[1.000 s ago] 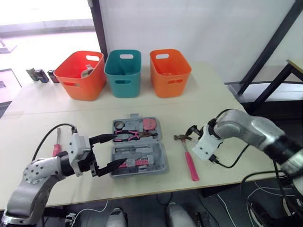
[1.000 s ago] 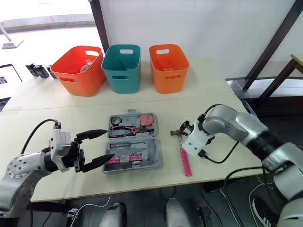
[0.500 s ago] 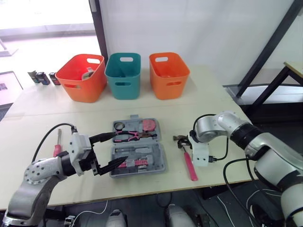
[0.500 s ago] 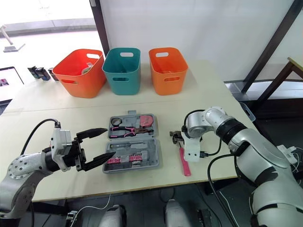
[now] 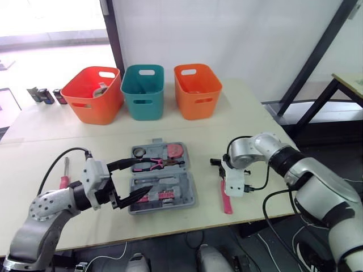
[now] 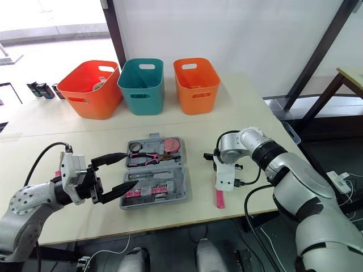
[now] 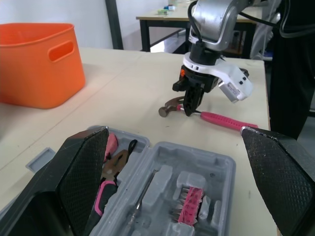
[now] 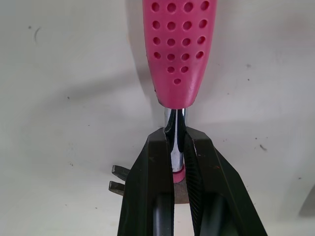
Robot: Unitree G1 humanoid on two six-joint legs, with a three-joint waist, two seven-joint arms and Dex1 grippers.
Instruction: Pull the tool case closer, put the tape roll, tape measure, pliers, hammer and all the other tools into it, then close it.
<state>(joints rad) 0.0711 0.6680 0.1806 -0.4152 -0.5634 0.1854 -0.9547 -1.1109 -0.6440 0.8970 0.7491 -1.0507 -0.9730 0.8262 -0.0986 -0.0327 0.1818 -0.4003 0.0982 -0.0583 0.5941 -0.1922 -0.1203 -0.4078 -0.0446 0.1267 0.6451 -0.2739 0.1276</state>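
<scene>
The tool case [image 5: 163,179] is found lying open near the front edge of the worktop [image 5: 238,113], roughly at its middle, lid flat behind the base. The pliers [image 5: 156,164] with pink grips are seen tucked in the lid half, with a pink tape measure [image 5: 176,151] beside them toward the right edge and a small dark ring-shaped thing, probably the tape roll [image 5: 139,151], toward the left one. A pink bit holder [image 5: 158,195] is seated in the base half. The left gripper [image 5: 143,176] is held just over the case's left side, claw spread wide, one finger above the lid half and one above the base, nothing caught in it. Over to the right of the case, not touching it, the hammer [image 5: 226,199] is laid on the worktop with its pink handle pointed at the front edge. The right gripper [image 8: 176,133] is clamped down on it: the chrome neck between head and handle is pinched tight by both fingers. A red-handled screwdriver [image 5: 64,173] is left out near the left edge, well apart from the case. Three bins are lined up toward the back edge: a red-orange bin [image 5: 91,94], a teal bin [image 5: 142,90] and an orange bin [image 5: 197,89].
</scene>
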